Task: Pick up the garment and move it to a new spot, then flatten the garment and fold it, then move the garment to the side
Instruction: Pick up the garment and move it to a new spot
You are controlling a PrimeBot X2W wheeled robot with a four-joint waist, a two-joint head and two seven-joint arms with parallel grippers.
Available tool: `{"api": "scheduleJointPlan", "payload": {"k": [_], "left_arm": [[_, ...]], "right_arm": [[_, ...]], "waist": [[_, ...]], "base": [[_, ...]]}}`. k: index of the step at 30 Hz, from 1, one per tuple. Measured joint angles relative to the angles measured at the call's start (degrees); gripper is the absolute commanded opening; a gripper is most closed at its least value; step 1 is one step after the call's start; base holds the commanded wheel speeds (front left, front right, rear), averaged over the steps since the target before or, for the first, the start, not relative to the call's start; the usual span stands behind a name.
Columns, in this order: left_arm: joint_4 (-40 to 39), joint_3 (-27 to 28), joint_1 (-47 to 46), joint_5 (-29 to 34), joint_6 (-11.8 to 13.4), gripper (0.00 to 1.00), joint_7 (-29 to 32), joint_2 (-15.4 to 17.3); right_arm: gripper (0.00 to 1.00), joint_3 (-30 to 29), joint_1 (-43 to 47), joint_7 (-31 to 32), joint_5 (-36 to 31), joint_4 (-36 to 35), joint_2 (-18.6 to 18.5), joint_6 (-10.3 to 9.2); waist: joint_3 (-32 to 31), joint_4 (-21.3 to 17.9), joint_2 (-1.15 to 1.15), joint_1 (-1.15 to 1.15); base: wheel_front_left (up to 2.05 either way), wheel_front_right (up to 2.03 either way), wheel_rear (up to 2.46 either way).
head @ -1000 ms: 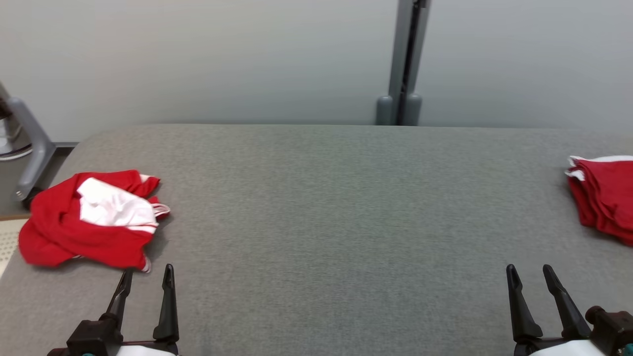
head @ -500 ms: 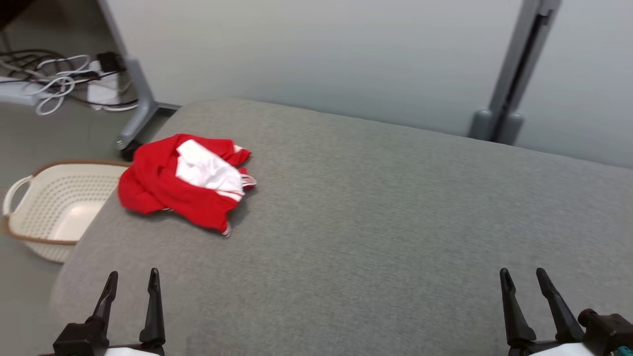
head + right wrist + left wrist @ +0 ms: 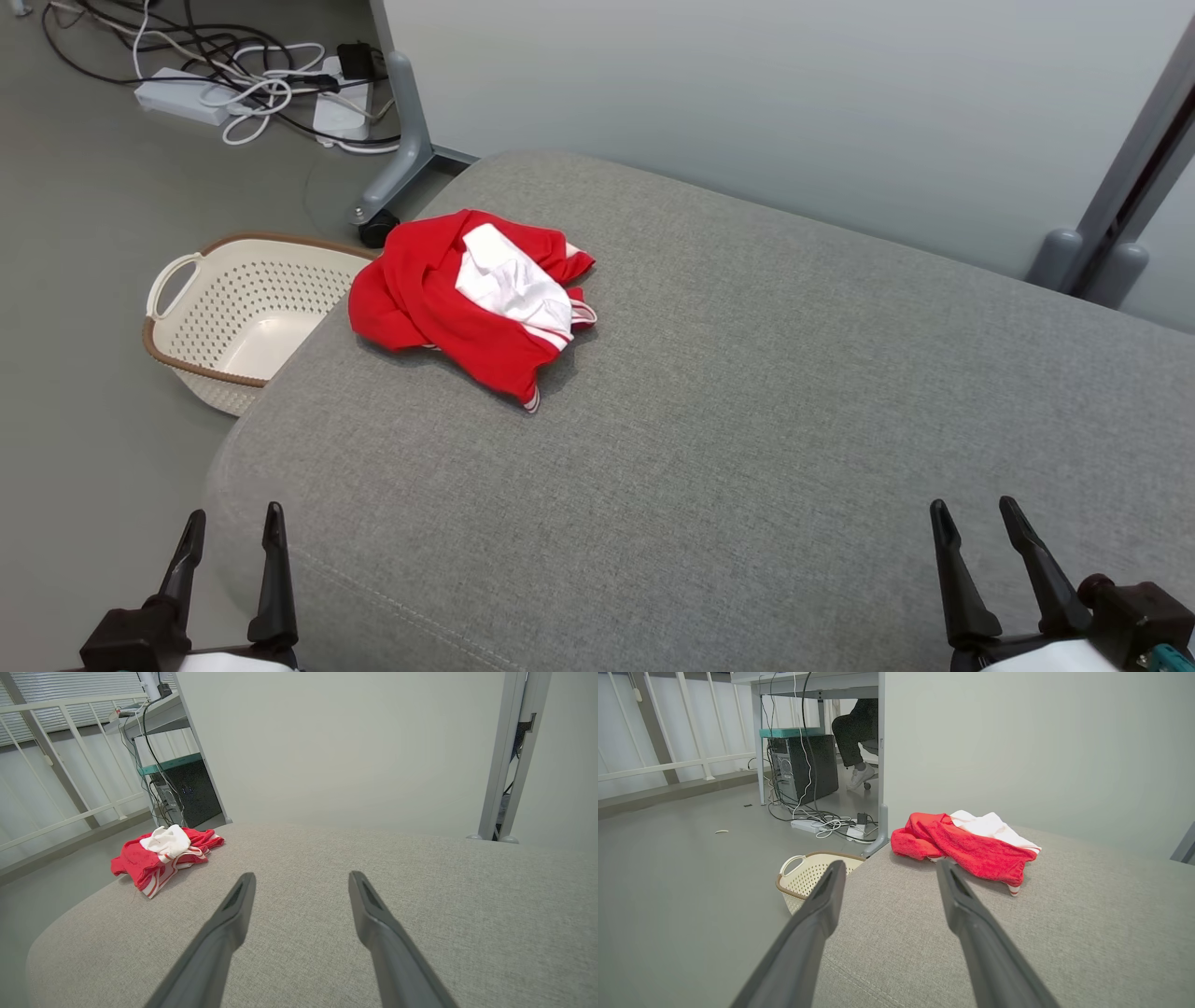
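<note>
**Status: nothing done yet.**

- Far left, on the floor: a cream perforated basket (image 3: 219, 397), just beside the rounded left end of the counter (image 3: 747, 420). It looks empty.
- Left gripper (image 3: 233, 515): low at the near left corner of the counter, partly out over the floor. Its fingers are spread wide with nothing between them. They point forward, roughly level with the counter top. In the left wrist view the garment lies ahead and a little right of the gap, apart from both tips.
- Garment (image 3: 439, 299): a red and white piece in a crumpled heap at the far left corner of the counter, close to the edge above the basket. The white part is bunched on top, with striped trim showing at the near and right side. No sleeve or hem can be picked out as a clean edge.
- Middle and right of the counter: bare grey fabric, which I judge to be the likely new spot.
- Right gripper (image 3: 973, 507): low at the near right, over the counter and well apart from the garment. Its fingers are also spread and empty, pointing forward.

**Left to do:** all of it. That means grasp and lift, carry to the new spot, spread flat, fold, then shift aside.

**Judgement:** the left arm is the nearer one, so the first reach probably falls to it. The heap sits near the edge, so a clumsy pinch could drag it off towards the basket.
</note>
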Motion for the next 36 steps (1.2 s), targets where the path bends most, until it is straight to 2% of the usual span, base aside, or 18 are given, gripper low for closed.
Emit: {"api": "scheduleJointPlan", "payload": {"k": [7, 16, 28, 36], "left_arm": [[0.0, 0.8, -0.4, -0.3, 0.0, 1.00, 0.0, -0.1], [0.2, 1.5, -3.9, -1.9, -0.1, 1.00, 0.0, -0.5], [4.0, 3.0, -24.4, -5.7, -1.5, 1.00, 4.8, 4.2], [9.8, 4.3, -38.4, -6.9, -0.8, 1.00, 8.4, 8.3]], "right_arm": [[1.00, 0.6, -0.2, 0.0, 0.0, 0.0, -0.4, 0.00], [1.00, 0.5, -1.6, 0.0, -0.2, -0.1, -1.3, 0.00], [1.00, -0.1, -8.1, 0.7, -1.3, -3.1, -6.1, 0.00], [1.00, -2.3, -11.4, 0.7, -1.6, -5.9, -8.2, 0.00]], "waist": [[0.6, 0.5, 0.00, 0.00], [2.3, -1.8, 0.00, 0.00], [10.8, -8.6, 0.00, 0.00], [18.6, -15.4, 0.00, 0.00]], "base": [[0.00, 0.00, 0.00], [0.00, 0.00, 0.00], [0.00, 0.00, 0.00], [0.00, 0.00, 0.00]]}}
